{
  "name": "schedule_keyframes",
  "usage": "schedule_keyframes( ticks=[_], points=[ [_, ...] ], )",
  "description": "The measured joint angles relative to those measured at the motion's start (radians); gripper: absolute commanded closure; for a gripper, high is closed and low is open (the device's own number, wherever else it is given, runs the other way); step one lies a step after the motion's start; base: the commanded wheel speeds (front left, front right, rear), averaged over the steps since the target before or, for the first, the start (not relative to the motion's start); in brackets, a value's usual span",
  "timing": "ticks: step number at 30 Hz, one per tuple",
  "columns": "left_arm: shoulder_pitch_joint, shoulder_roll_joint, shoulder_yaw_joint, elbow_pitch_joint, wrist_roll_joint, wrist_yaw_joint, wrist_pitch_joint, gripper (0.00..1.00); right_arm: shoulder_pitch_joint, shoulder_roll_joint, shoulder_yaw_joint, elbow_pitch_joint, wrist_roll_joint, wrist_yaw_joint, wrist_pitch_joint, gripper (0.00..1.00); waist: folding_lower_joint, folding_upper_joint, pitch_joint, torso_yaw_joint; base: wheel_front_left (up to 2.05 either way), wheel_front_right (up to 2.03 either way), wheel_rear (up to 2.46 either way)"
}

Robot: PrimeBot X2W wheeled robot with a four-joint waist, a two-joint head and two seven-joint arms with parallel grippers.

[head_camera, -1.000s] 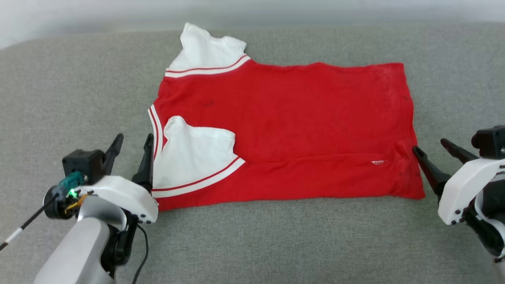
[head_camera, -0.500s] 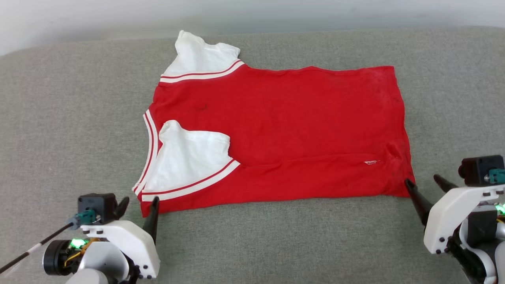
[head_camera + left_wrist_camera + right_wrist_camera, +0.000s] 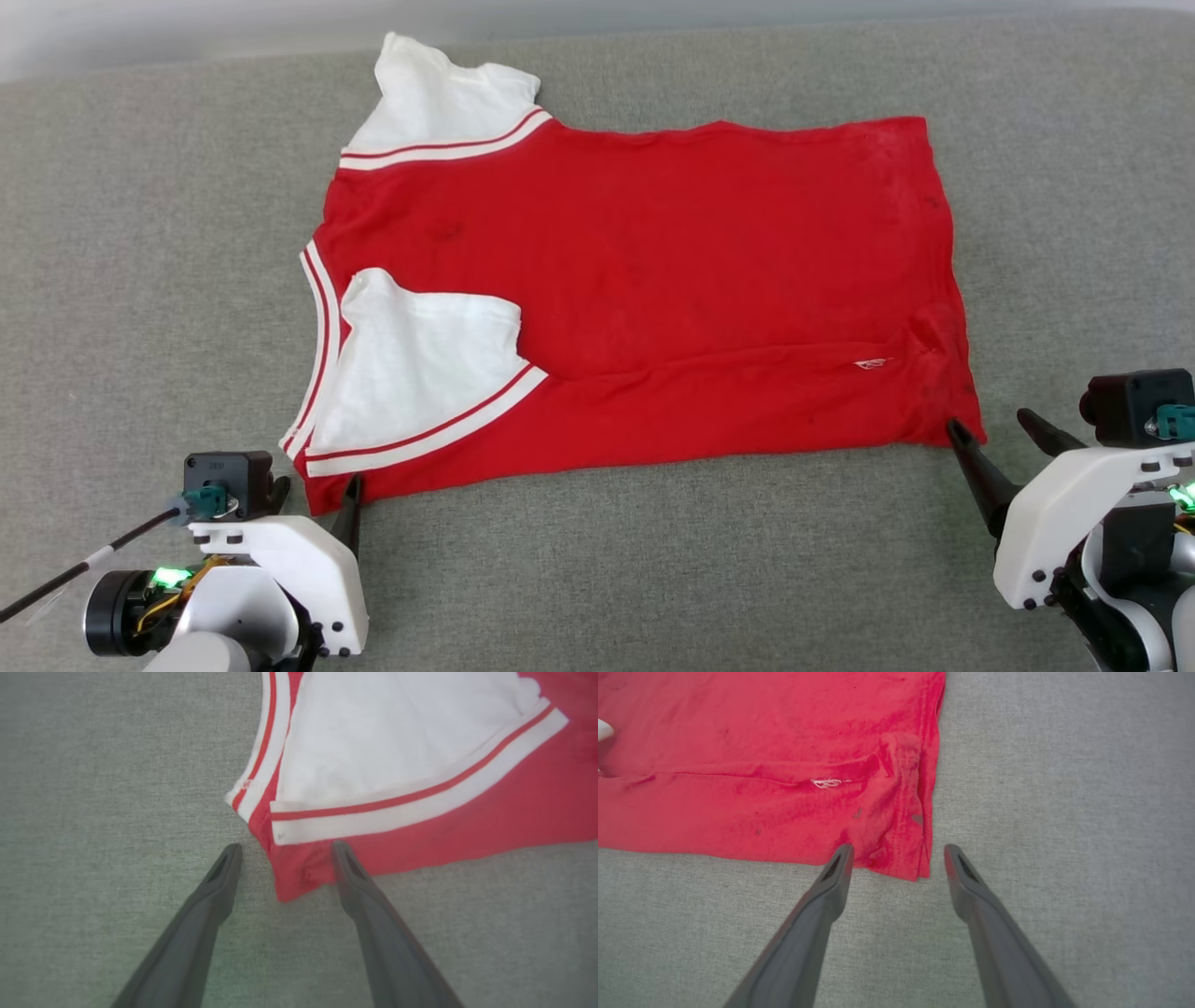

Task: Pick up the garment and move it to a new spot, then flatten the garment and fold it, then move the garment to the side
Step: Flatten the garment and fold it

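Head view: red T-shirt [image 3: 653, 280] flat on grey fabric surface [image 3: 140, 280]; left gripper [image 3: 317, 487], right gripper [image 3: 988, 420] wide apart, empty, straddling near corners, likely pre-fold grasp.

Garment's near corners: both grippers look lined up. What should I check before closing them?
1. Left gripper open: ok, fingers spread.
2. Right gripper open: ok, fingers spread.
3. Left corner of the garment between the left fingers: ok, in the left wrist view.
4. Right corner between the right fingers: ok, in the right wrist view.
5. Fingertips low enough to pinch fabric off the grey surface: cannot tell.
6. Sleeves folded in: not ok; the near sleeve lies on the body, the far sleeve sticks out.
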Motion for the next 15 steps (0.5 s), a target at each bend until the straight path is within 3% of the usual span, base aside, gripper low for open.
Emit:
schedule_keyframes(
  ticks=[7, 9, 15],
  points=[
    [-0.025, -0.008, -0.008, 0.031, -0.013, 0.003, 0.037, 0.0, 0.0, 0.0, -0.005, -0.029, -0.002, 0.0, 0.0, 0.0, 0.0, 0.0, 0.044, -0.001, 0.0, 0.0, 0.0],
    [-0.038, -0.008, -0.02, 0.036, -0.017, -0.013, 0.054, 1.0, 0.0, -0.002, -0.008, -0.036, -0.003, 0.0, 0.001, 0.0, 0.0, 0.0, 0.052, 0.0, 0.0, 0.0, 0.0],
    [-0.057, -0.039, -0.037, 0.059, -0.033, -0.061, 0.032, 1.0, 0.001, -0.03, -0.013, -0.046, -0.025, 0.0, 0.026, 0.0, 0.0, 0.0, 0.045, 0.014, 0.0, 0.0, 0.0]
  ],
)
